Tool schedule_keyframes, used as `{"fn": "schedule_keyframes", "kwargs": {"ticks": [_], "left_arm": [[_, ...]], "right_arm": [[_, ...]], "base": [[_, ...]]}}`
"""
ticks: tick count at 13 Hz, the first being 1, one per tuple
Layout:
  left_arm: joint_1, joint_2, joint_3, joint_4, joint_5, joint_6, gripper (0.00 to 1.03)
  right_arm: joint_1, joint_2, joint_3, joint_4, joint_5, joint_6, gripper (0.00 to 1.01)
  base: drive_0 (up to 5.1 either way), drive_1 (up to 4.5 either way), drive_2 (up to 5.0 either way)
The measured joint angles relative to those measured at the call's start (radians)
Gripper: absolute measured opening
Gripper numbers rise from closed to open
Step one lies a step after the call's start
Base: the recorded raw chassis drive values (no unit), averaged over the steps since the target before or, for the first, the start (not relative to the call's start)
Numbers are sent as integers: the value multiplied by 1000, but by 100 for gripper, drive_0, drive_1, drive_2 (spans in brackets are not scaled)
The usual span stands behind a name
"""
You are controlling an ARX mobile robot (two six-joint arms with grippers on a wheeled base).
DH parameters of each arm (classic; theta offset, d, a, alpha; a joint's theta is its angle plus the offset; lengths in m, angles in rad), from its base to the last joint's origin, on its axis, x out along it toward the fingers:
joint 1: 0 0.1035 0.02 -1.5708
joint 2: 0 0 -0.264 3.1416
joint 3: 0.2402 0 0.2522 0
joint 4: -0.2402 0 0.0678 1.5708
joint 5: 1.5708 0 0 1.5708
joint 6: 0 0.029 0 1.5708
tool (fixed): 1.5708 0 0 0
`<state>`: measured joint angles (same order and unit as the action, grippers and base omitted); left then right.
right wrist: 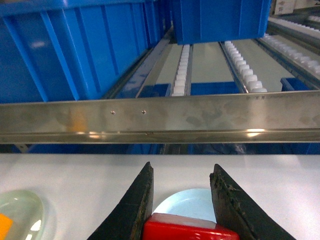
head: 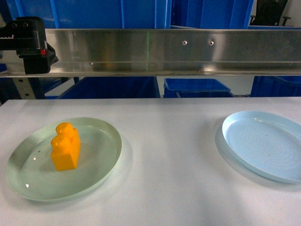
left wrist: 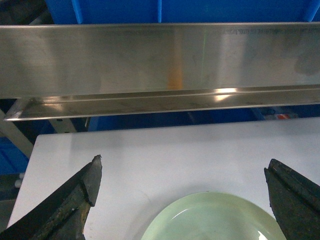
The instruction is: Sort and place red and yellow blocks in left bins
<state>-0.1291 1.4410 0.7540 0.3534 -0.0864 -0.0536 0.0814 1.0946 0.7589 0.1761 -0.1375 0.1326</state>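
The orange-yellow two-stud brick (head: 66, 147) stands upright on the left bin, a pale green plate (head: 28, 183). Only my left gripper shows in the head view. In the left wrist view my left gripper (left wrist: 183, 164) is wide open and empty, and the far rim of the green plate (left wrist: 215, 220) lies below and between its fingers. In the right wrist view my right gripper (right wrist: 181, 167) is shut on the red block (right wrist: 190, 227), held above the table. A pale blue plate (right wrist: 187, 205) shows past the fingers.
The pale blue plate (head: 268, 146) lies at the right of the white table. A steel rail (head: 164, 49) runs along the far edge, with blue crates (head: 113, 12) behind it. My left gripper shows in front of the rail's left end.
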Motion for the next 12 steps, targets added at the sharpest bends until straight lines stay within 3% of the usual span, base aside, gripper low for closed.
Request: {"fn": "schedule_keyframes", "kwargs": {"ticks": [1, 3, 4, 8, 12], "left_arm": [[0, 0, 0, 0, 0, 0, 98], [0, 0, 0, 0, 0, 0, 98], [0, 0, 0, 0, 0, 0, 98], [0, 0, 0, 0, 0, 0, 98], [0, 0, 0, 0, 0, 0, 98]], "right_arm": [[27, -106, -2, -41, 23, 25, 28], [50, -168, -1, -50, 61, 26, 28], [46, -162, -33, -73, 88, 5, 28], [23, -193, -42, -80, 62, -26, 28], [8, -193, -42, -82, 38, -27, 28]], "base": [[0, 0, 0], [0, 0, 0], [0, 0, 0], [0, 0, 0], [0, 0, 0]]}}
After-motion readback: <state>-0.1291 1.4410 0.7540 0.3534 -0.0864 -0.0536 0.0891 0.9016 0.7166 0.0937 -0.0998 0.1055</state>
